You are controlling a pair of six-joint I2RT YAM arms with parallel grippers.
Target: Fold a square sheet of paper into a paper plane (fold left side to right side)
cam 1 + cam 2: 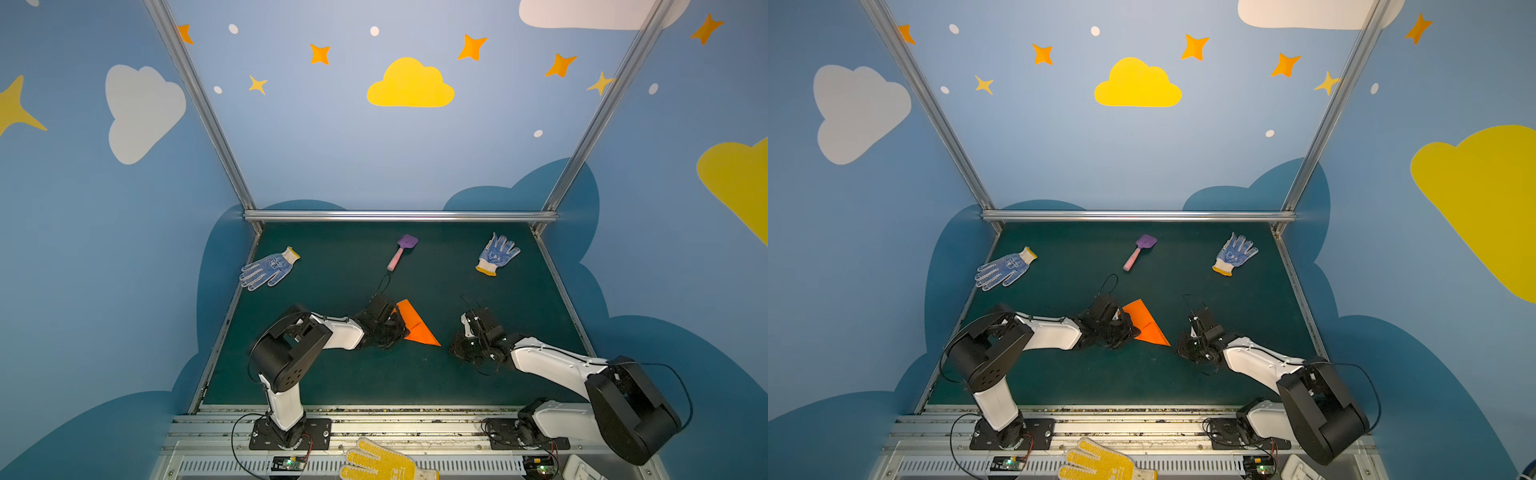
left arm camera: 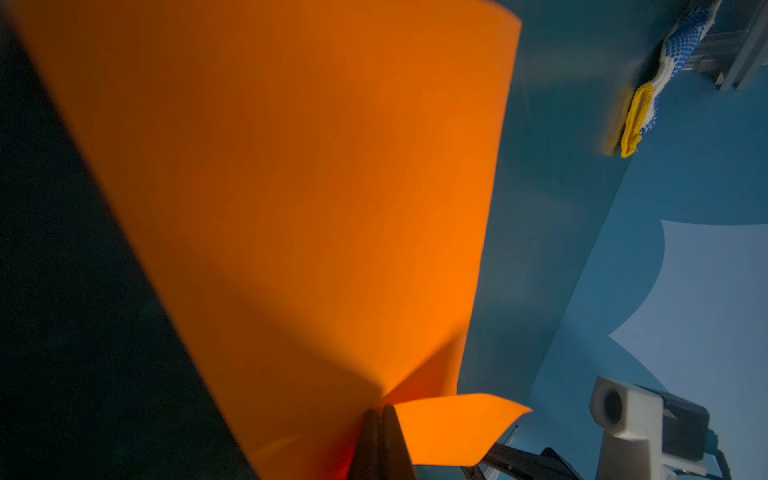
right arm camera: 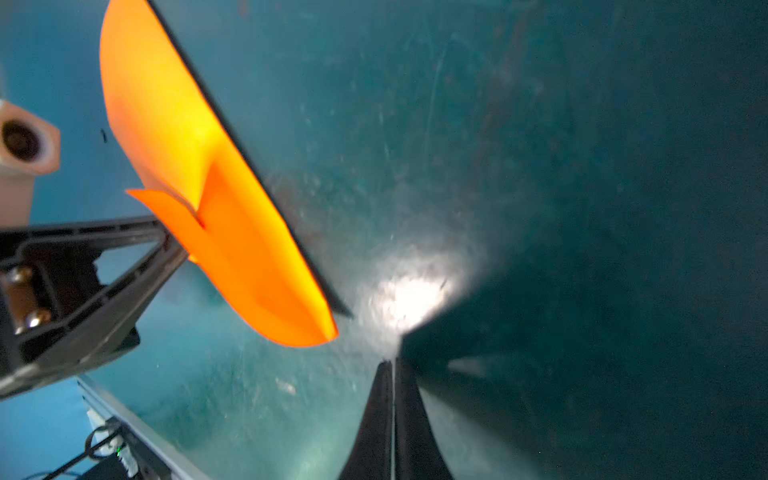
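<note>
**Left tool pinched the folded paper; right tool waited shut beside its point**

The left tool [image 2: 381, 412] was clamped on a corner of the orange paper [image 1: 416, 325], its two fingers pressed together with the sheet caught between them. The paper, creased into a pointed triangular shape, lay near the middle of the green worktop [image 1: 374, 374]. In the left wrist view its upper layer was lifted and bowed. That pinch probably served to raise one layer so it could be carried over to the right. The right tool [image 3: 392, 362] was fully closed on nothing, low over the worktop near the paper's pointed end. It was likely placed there to steady the paper or press a crease. The purple spatula [image 1: 402, 251] lay well apart at the back.
</note>
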